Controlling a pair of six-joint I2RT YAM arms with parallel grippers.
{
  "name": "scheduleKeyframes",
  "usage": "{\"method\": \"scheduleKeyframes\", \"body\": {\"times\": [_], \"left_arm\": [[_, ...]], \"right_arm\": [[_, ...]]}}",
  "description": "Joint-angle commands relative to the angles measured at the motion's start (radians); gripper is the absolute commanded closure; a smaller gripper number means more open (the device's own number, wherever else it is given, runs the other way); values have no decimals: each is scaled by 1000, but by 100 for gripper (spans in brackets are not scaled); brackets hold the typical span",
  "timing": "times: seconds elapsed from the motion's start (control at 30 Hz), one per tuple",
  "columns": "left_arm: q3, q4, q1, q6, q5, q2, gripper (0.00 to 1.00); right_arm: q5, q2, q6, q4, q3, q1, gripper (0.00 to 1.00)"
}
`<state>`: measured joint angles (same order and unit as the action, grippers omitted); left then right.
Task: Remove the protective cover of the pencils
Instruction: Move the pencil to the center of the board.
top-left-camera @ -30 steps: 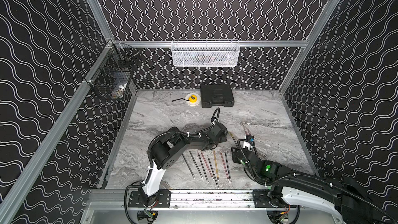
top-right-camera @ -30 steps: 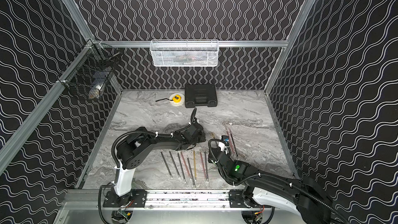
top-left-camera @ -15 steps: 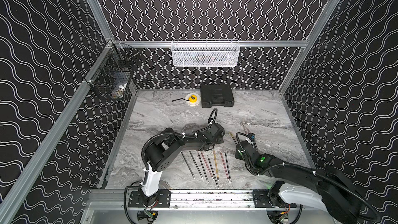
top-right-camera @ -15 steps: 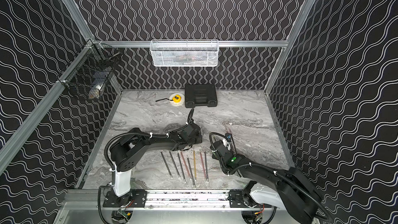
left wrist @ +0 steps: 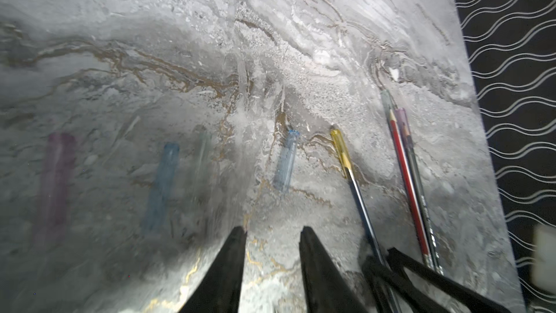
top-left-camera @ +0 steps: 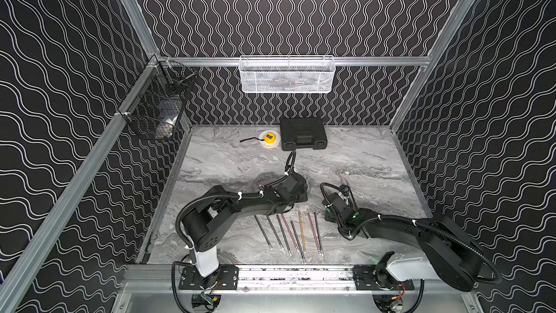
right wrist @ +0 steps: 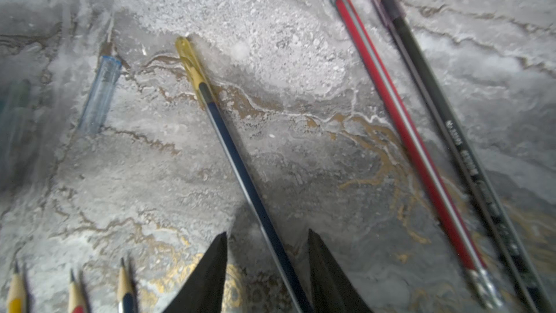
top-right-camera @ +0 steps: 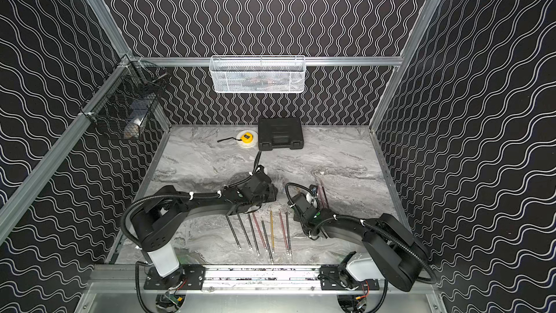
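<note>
As left gripper point(left wrist: 270, 228) jaws part, empty, blue cover point(left wrist: 285, 161) lies loose mid-bench point(left wrist: 210, 40): removal done. Right gripper point(right wrist: 267, 232), jaws apart, straddles dark pencil point(right wrist: 240, 170) toward right edge, yellow cover point(right wrist: 191, 61) fitted. Bare pencils point(top-left-camera: 290, 233): front edge.

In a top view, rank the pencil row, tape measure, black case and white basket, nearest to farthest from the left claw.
From the left claw:
1. pencil row, close by, toward the front edge.
2. tape measure and black case, side by side at the far end; too close to call.
3. white basket, hanging higher up, beyond them.
</note>
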<state>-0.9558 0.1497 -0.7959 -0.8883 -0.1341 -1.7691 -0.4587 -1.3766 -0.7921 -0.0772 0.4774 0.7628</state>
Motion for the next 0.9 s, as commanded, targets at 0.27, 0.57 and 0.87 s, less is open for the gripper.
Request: {"method": "scheduleKeyframes", "body": {"times": [0.27, 0.57, 0.87], "left_arm": [[134, 64, 2, 6, -21, 194, 63], [199, 83, 3, 7, -32, 293, 62], [233, 118, 2, -5, -11, 307, 62]], "right_arm": [[98, -51, -10, 4, 16, 0, 86], [143, 9, -28, 22, -31, 20, 96], [105, 4, -66, 13, -30, 94, 88]]}}
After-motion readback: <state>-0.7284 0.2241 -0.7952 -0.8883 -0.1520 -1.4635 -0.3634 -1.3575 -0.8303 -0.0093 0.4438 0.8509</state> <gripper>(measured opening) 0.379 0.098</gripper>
